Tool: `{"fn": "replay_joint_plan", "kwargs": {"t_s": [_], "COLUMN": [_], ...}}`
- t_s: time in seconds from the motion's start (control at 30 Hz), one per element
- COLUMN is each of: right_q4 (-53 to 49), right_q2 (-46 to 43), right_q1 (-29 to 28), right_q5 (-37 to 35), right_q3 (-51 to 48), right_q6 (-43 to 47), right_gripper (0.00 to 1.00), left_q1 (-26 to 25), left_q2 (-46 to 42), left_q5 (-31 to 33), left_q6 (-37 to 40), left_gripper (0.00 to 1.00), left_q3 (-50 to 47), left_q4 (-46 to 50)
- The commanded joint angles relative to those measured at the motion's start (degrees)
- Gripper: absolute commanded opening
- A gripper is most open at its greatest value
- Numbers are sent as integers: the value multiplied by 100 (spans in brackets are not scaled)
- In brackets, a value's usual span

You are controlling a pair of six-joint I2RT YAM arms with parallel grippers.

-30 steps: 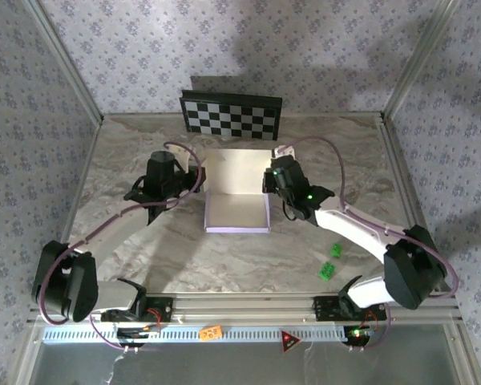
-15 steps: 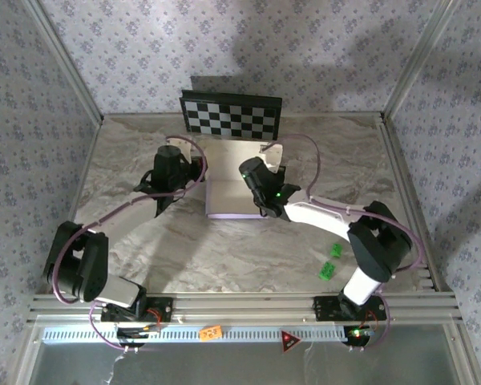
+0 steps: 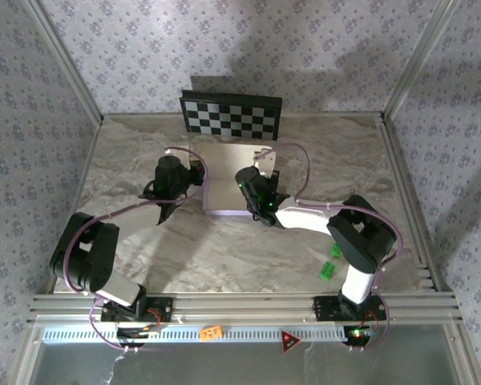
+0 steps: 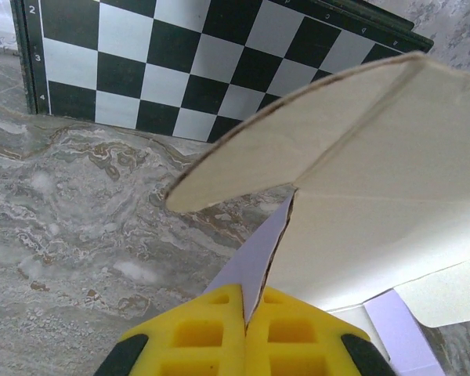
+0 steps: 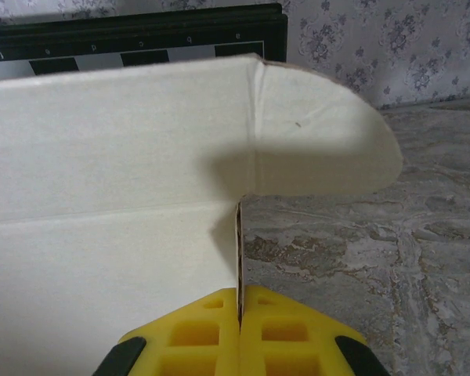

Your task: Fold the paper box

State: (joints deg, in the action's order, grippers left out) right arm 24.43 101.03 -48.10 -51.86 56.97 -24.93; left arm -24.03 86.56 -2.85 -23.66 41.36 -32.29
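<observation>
Paper box (image 3: 223, 180) sits mid-tabletop (image 3: 224, 257), just in front of the checkerboard panel (image 3: 231, 116), between my two arms. Its cream inner face is open to the overhead camera, with a lavender strip along the near edge.

Left jaws are clenched on the left edge of the box's raised lid. From the left wrist, the yellow pads (image 4: 211, 337) pinch a thin lavender-faced edge, and a rounded cream flap (image 4: 298, 141) fans out above them. Right jaws are likewise clenched on the lid's right edge, pads (image 5: 274, 329) tight on the card, with a second rounded flap (image 5: 321, 133) standing off to the right.

My read: about midway. The creases have started and the sides look to be coming up. Neither rounded flap is tucked, nothing is closed over, and there is no flat squarish box yet.

Hard to make out:
- From above, both wrists cover the side walls, so I cannot tell whether they stand upright or lean.
- Both wrist views cut off the box's near edge, so the state of the front wall is unknown.
- Two small green bits (image 3: 330, 261) lie near the right arm; I cannot identify them.
</observation>
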Motion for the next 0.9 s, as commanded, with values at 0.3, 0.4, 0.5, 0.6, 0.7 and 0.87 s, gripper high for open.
{"fn": "replay_joint_plan", "kwargs": {"t_s": [0.3,0.4,0.5,0.6,0.7,0.87], "right_q4": [1012,1137,1236,1296,1284,1306], "right_q2": [180,175,130,55,-34,-106], "right_q1": [-305,-357,-407,-446,-489,-591], "right_q5": [204,222,187,134,53,-57], "right_q3": [-404,-523,-692,-885,-1090,-1339], "right_q6": [302,433,482,502,446,388], "right_gripper": [0,0,0,0,0,0], "left_q1": [-462,-549,-656,-725,-761,-860], "left_q2": [125,111,89,45,-56,-221], "left_q5": [-163,-86,1,54,98,136], "left_q6": [-285,-323,-289,-275,-295,-336], "left_gripper": [5,5,6,6,7,8], "left_q3": [-551,-721,-820,-949,-1112,-1382], "left_q4": [-1376,-1540,-1552,-1585,-1587,-1572]}}
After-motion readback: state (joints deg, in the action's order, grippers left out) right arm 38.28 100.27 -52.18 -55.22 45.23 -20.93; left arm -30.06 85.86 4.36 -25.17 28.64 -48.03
